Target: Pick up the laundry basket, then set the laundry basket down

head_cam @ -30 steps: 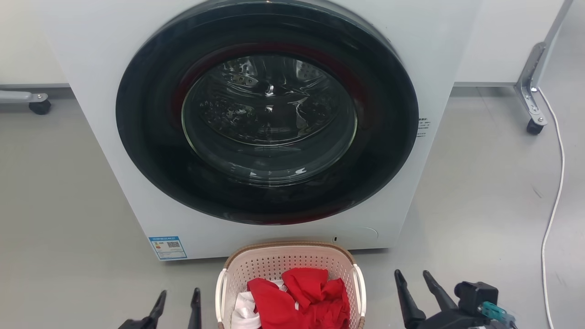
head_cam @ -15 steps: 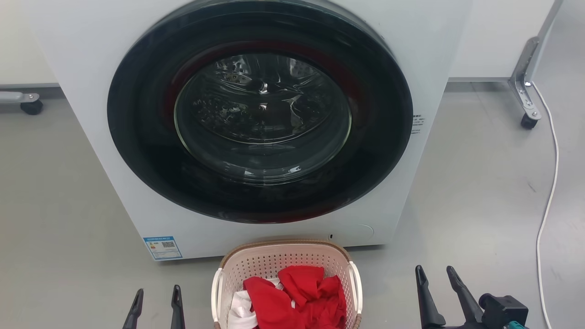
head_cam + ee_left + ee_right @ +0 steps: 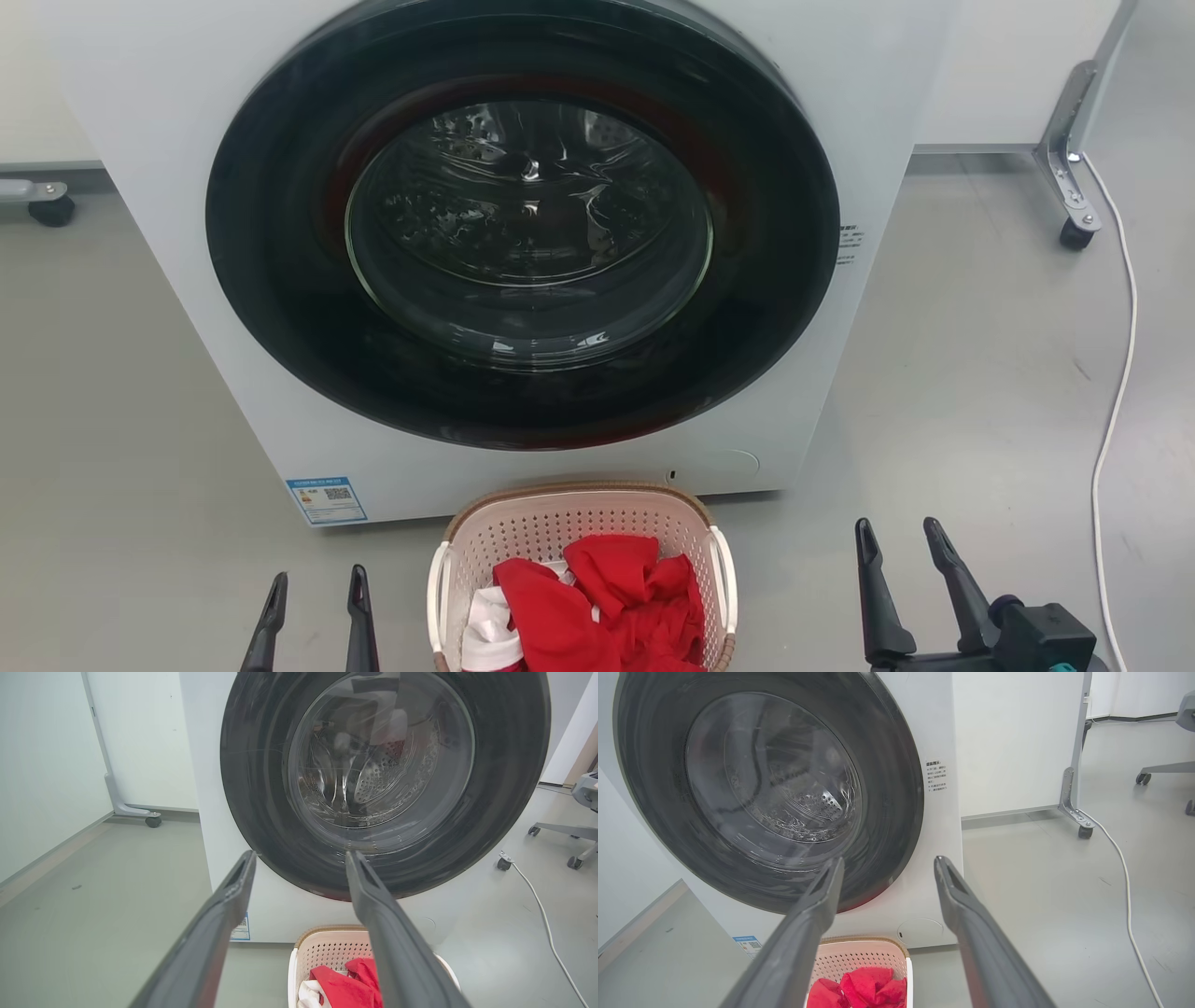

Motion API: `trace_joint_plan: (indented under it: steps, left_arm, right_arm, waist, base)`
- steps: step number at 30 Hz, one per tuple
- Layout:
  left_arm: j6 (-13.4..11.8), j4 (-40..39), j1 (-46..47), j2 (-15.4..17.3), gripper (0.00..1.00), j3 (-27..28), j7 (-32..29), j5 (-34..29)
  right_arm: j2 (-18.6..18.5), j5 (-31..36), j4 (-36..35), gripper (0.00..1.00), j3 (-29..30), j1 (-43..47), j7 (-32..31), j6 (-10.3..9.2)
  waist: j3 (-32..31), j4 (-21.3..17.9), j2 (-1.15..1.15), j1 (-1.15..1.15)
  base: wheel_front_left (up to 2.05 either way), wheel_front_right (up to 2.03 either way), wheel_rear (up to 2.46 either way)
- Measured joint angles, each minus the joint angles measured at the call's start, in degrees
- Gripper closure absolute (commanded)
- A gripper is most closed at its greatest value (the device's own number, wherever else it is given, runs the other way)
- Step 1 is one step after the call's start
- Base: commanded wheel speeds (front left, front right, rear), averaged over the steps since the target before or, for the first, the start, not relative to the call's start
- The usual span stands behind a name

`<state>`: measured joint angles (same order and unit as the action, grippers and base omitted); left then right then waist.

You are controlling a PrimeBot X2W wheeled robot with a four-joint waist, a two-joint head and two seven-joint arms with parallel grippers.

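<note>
Flanking the laundry basket [image 3: 560, 527], the left jaws and the right jaws are hanging open and empty, each apart from its white handles [image 3: 724, 579]. The basket is sitting on the floor [image 3: 980, 373] just in front of the washer [image 3: 868, 93], holding red and white clothes [image 3: 607, 597]. The approach seems to be underway; next, each pair is likely needing to swing inward, drop and close on a handle.

The laundry basket [image 3: 569, 525] sits before the washing machine [image 3: 523, 224], with clothes [image 3: 607, 597] in it. The left gripper [image 3: 317, 583] and the right gripper [image 3: 896, 534] flank it.
</note>
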<state>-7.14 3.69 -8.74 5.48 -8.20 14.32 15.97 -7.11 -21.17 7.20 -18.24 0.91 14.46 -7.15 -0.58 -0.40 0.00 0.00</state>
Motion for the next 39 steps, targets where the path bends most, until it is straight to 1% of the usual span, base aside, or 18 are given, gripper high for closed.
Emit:
trace_joint_plan:
  steps: [9, 19, 20, 26, 29, 30, 33, 39]
  left_arm:
    - [0.0, -1.1, -0.1, -0.4, 0.00, 0.5, 0.0, -1.5]
    - [0.0, -1.5, -0.3, -0.7, 0.00, 0.7, 0.0, -1.5]
    - [0.0, -1.5, -0.3, -0.7, 1.00, 0.8, 0.0, -1.5]
    - [0.1, 1.7, -1.2, -1.0, 1.00, 0.6, -0.1, -1.5]
    - [0.2, 2.0, -1.2, -1.1, 1.00, 0.7, -0.6, -0.9]
    - [0.6, 2.1, -1.2, -1.1, 1.00, 0.8, -0.6, -0.6]
    - [0.7, 2.6, -1.1, -1.2, 1.00, 1.2, -1.2, 1.9]
    - [1.7, 3.2, -0.6, -1.2, 1.00, 2.1, -2.7, 6.8]
  right_arm:
    - [0.6, 2.2, -2.0, 0.00, 0.9, 0.9, 0.1, 0.00]
    - [1.0, 3.2, -3.0, 0.00, 1.8, 1.2, 0.1, 0.00]
    - [1.0, 3.2, -3.1, 1.00, 1.9, 1.2, 0.1, 0.00]
    - [1.3, 3.2, 0.3, 1.00, 1.5, 2.6, -0.4, 0.03]
    - [1.4, 2.4, 0.5, 1.00, 1.9, 3.0, -0.7, 0.19]
    - [1.4, 1.9, 0.5, 1.00, 2.2, 3.0, -0.8, 0.27]
    - [1.5, -0.1, 0.7, 1.00, 2.9, 2.9, -1.4, 0.71]
    - [1.6, -5.3, 1.2, 1.00, 4.5, 2.7, -2.8, 1.63]
  waist:
    - [0.3, 0.1, 0.00, 0.00]
    - [0.5, 0.2, 0.00, 0.00]
    - [0.5, 0.2, 0.00, 0.00]
    - [0.5, 0.2, 0.00, 0.00]
    - [0.6, 0.2, 0.00, 0.00]
    - [0.6, 0.2, 0.00, 0.00]
    - [0.6, 0.2, 0.00, 0.00]
    - [0.6, 0.2, 0.00, 0.00]
  base:
    - [0.00, 0.00, 0.00]
    - [0.00, 0.00, 0.00]
    - [0.00, 0.00, 0.00]
    - [0.00, 0.00, 0.00]
    - [0.00, 0.00, 0.00]
    - [0.00, 0.00, 0.00]
    - [0.00, 0.00, 0.00]
    - [0.00, 0.00, 0.00]
